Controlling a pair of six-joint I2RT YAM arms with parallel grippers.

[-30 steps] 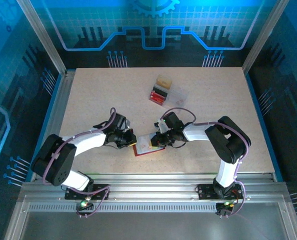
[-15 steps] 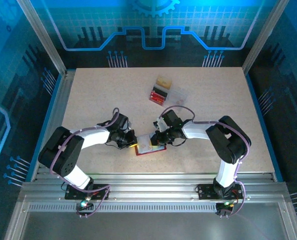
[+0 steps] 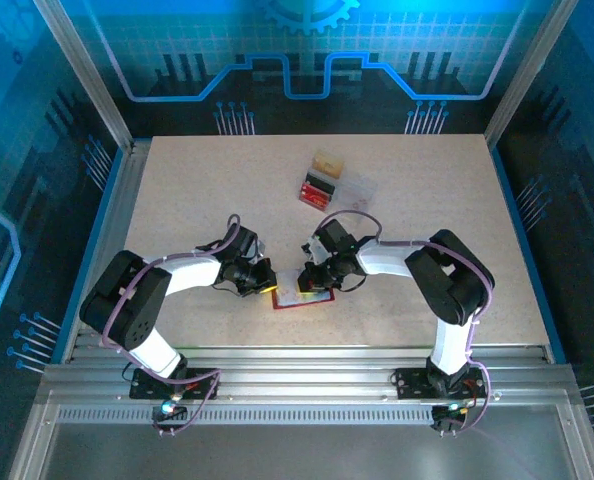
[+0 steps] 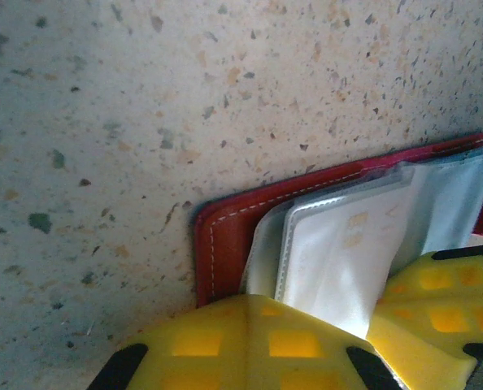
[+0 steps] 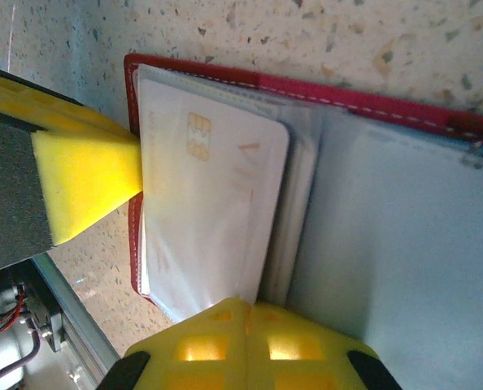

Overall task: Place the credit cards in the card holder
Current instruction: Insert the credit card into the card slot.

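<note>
The card holder (image 3: pixel 315 300) lies open near the table's front, red leather rim (image 5: pixel 306 85) up, clear sleeves (image 5: pixel 404 244) spread. A pale credit card (image 5: pixel 209 203) with a gold chip lies on its left half, partly in a sleeve; the same card (image 4: pixel 339 252) shows in the left wrist view. My right gripper (image 5: pixel 245 305) is shut, its tips meeting at the card's near edge. My left gripper (image 4: pixel 262 301) is shut too, tips pressed against the holder's left edge (image 4: pixel 217 244). Seen from above, the left gripper (image 3: pixel 268 284) and the right gripper (image 3: pixel 305 281) flank the holder.
Further back stand a clear plastic box (image 3: pixel 355 188), dark red ribbed pieces (image 3: pixel 317 190) and a small tan block (image 3: pixel 326 161). A metal rail (image 3: pixel 297 360) runs along the near edge, and blue walls enclose the table.
My left gripper has lowered at the holder's left edge. My right gripper has stayed over the holder with the card. Both stayed shut.
</note>
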